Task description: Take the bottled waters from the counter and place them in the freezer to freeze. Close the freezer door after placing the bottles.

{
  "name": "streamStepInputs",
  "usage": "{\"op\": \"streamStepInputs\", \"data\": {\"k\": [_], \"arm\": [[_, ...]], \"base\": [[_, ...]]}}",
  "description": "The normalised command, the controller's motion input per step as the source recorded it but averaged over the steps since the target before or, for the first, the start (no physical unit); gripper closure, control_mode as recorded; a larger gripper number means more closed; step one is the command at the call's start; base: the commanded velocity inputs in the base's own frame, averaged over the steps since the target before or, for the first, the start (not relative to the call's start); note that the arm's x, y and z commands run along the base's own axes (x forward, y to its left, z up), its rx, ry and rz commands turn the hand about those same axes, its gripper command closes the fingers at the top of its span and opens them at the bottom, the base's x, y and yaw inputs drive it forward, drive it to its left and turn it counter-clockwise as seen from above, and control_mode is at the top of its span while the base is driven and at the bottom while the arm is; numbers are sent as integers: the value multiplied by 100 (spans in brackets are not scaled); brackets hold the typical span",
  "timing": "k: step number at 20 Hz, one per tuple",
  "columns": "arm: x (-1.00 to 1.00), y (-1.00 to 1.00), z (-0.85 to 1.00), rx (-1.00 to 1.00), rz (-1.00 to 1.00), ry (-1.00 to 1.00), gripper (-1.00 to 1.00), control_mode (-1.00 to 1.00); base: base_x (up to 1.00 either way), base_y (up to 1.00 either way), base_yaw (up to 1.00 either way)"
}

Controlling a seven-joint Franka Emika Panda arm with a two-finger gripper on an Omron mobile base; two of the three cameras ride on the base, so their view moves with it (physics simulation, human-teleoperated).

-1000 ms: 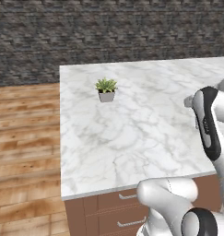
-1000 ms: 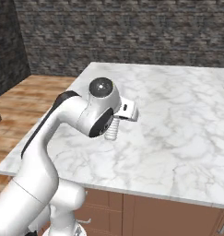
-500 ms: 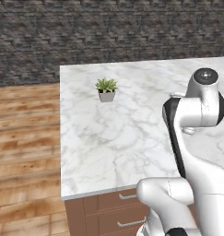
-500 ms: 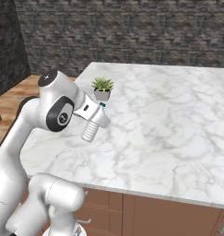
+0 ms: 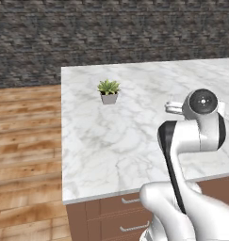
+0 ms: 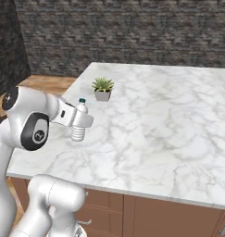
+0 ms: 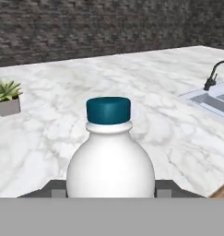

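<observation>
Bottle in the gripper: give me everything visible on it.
The bottled water is a small pale plastic bottle with a dark teal cap and rounded shoulders; its ribbed lower body shows in the right base view. It stands upright in the air above the counter, touching no surface. The gripper is clamped around its middle. In the right base view it is nearer the camera than the potted plant.

From my seat, the worktop (image 6: 169,125) lies broad and bare ahead, so I have open room across most of the marble. The potted plant (image 6: 103,89) stands alone near the far left corner, the one upright obstacle on that side. In the hand view a sink (image 7: 215,99) with a dark faucet (image 7: 214,73) sits off to the right. The bottle (image 6: 79,121) in my end effector (image 6: 81,122) hangs above the worktop, well apart from the plant.
</observation>
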Motion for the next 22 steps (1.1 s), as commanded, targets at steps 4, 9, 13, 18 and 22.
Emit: {"op": "streamStepInputs", "data": {"k": [4, 9, 13, 18, 22], "arm": [[-12, 35, 23, -21, 40, -9, 100, -100], [-22, 30, 21, -14, 35, -25, 100, -100], [-47, 8, 6, 1, 14, -12, 100, -100], [-58, 0, 0, 13, 0, -13, 100, -100], [-51, 0, 0, 15, -8, -15, 100, -100]], "base": [[0, 0, 0], [0, 0, 0], [0, 0, 0], [0, 0, 0], [0, 0, 0]]}}
